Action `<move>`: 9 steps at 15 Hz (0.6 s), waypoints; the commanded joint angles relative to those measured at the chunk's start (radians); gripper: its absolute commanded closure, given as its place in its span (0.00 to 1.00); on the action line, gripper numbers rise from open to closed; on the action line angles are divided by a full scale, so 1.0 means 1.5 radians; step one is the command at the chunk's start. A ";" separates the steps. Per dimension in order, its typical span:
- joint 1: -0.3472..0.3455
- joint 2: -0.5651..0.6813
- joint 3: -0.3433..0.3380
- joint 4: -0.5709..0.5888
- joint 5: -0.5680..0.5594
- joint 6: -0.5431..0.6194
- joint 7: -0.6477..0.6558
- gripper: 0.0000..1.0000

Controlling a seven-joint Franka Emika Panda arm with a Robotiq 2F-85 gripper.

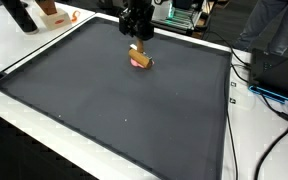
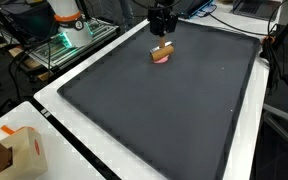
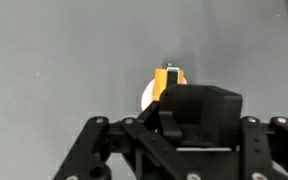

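My gripper (image 1: pixel 137 38) hangs over the far part of a large black mat (image 1: pixel 104 110), which also shows in the other exterior view (image 2: pixel 164 120). A small tan wooden roller (image 1: pixel 137 50) with a pink and white piece at its base (image 1: pixel 141 63) stands right under the fingers, and both exterior views show it (image 2: pixel 164 48). The fingers look closed on the handle of the roller. In the wrist view the gripper (image 3: pixel 184 100) hides most of it. Only an orange-yellow end (image 3: pixel 167 77) and a white rounded edge (image 3: pixel 147 95) stick out.
The mat lies on a white table (image 1: pixel 254 130). Black cables (image 1: pixel 274 95) run along one side of it. A cardboard box (image 2: pixel 19 150) sits on the table edge. A robot base with an orange ring (image 2: pixel 69 18) and a rack stand beyond the mat.
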 commanded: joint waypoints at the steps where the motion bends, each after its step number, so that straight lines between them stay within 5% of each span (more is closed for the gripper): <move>1: 0.003 -0.015 -0.003 0.005 -0.074 -0.077 0.057 0.77; 9: -0.003 -0.027 -0.003 0.014 -0.094 -0.119 0.081 0.77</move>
